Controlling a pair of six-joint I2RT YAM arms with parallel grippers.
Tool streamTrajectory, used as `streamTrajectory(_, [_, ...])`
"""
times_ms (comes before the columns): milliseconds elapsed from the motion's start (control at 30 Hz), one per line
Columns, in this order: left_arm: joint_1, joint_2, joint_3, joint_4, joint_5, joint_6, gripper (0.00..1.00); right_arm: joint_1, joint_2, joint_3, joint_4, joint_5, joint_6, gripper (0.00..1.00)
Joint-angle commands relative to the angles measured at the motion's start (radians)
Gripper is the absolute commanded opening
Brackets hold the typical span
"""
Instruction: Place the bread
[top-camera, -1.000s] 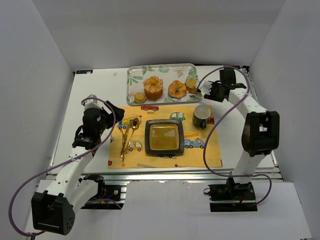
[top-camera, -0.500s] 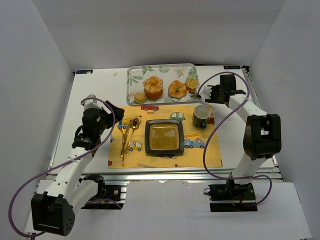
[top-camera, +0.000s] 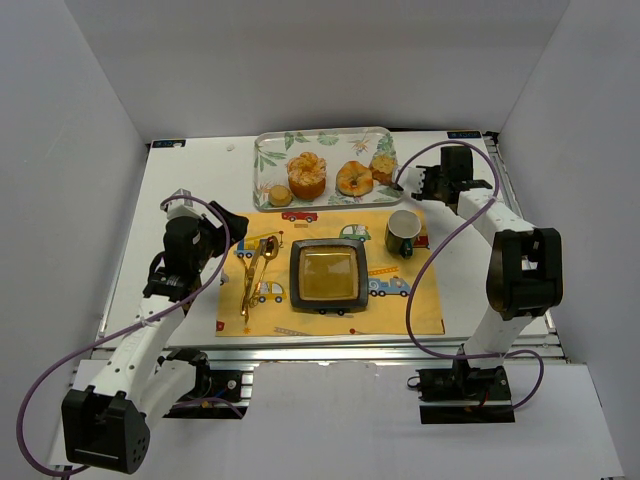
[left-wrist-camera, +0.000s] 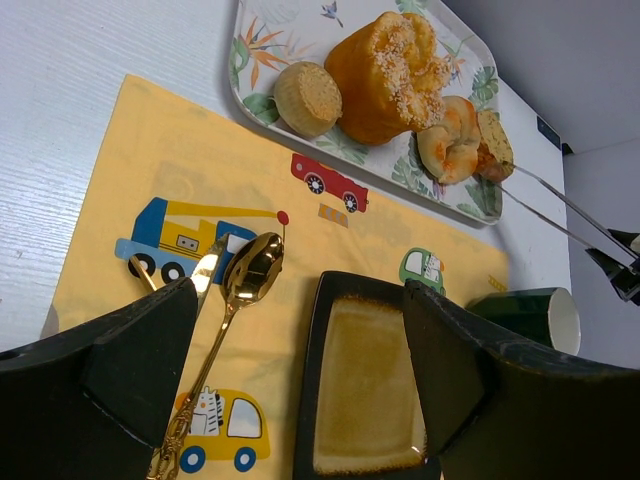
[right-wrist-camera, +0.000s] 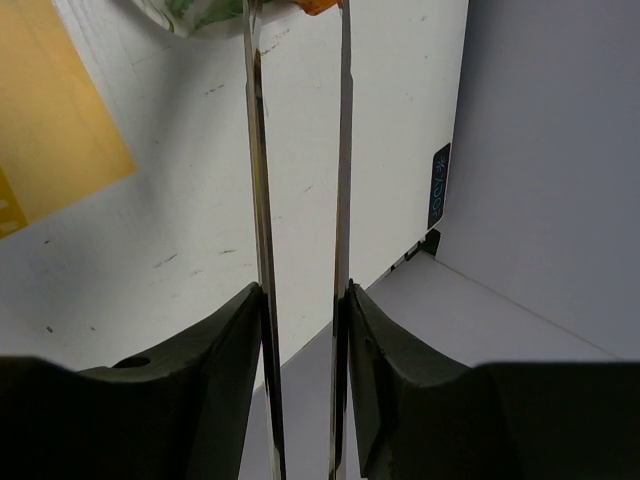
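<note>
The left gripper (left-wrist-camera: 300, 330) hangs released, jaws wide, over the left edge of the placemat (top-camera: 400, 305), likely parked there to stay out of the way. Beneath it a gold spoon (left-wrist-camera: 250, 275) and knife (left-wrist-camera: 205, 275) lie close together at an angle. At the placemat's middle sits the square dark plate (top-camera: 296, 275), bare and probably the destination. Along the table's (top-camera: 190, 170) far edge the tray (top-camera: 262, 150) carries several pastries. The bread (left-wrist-camera: 494, 140) for the task, a small piece, sits at the tray's right end. A green cup (top-camera: 402, 232) stands at the placemat's right edge. The right gripper (right-wrist-camera: 300, 300) is clenched on the tongs (right-wrist-camera: 258, 200), squeezing their blades together. Their tips reach the bread, though whether they have clasped it cannot be told.
</note>
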Motion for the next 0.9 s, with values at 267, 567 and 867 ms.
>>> streamTrajectory(267, [0.004,-0.015,0.02,0.016,0.007,-0.006,0.92,0.002,-0.025,0.036,-0.022,-0.022,0.039,0.17])
streamTrajectory(567, [0.005,-0.015,0.034,0.013,0.007,-0.005,0.92,-0.012,-0.111,0.098,-0.092,-0.109,0.215,0.05])
streamTrajectory(867, [0.005,-0.018,0.04,0.005,0.01,-0.002,0.92,-0.013,-0.243,0.048,-0.152,-0.172,0.26,0.04])
